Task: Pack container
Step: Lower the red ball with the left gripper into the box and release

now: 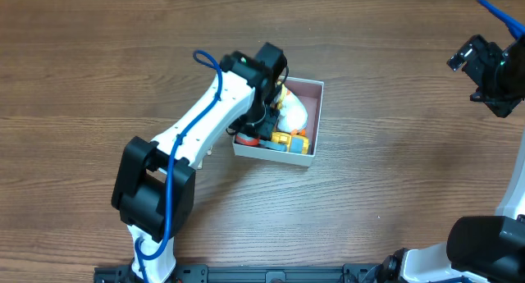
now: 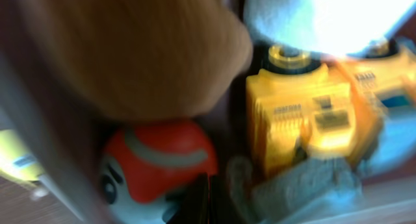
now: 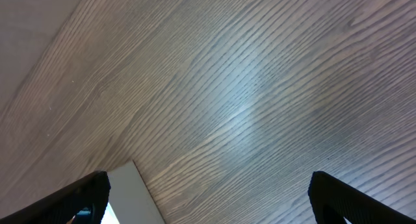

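Note:
The container [image 1: 311, 92], a shallow white box with a pink inside, sits mid-table. In it lie a white plush [image 1: 294, 113], a yellow toy truck [image 1: 292, 142] and a red-and-white toy [image 1: 246, 139]. My left gripper [image 1: 261, 125] reaches down into the container's left side. The blurred left wrist view shows its dark fingers [image 2: 208, 199] pressed together, empty, beside the red-and-white toy [image 2: 156, 160], with the yellow truck [image 2: 305, 113] to the right and a brown toy [image 2: 130, 49] above. My right gripper [image 1: 486, 66] is open and empty [image 3: 208, 201] at the far right, well away from the container.
A grey-blue soft thing [image 2: 305, 185] lies under the yellow truck near the container's front wall. A white flat strip [image 3: 133, 198] shows by my right gripper's left finger. Bare wood table [image 1: 394, 193] lies around the container.

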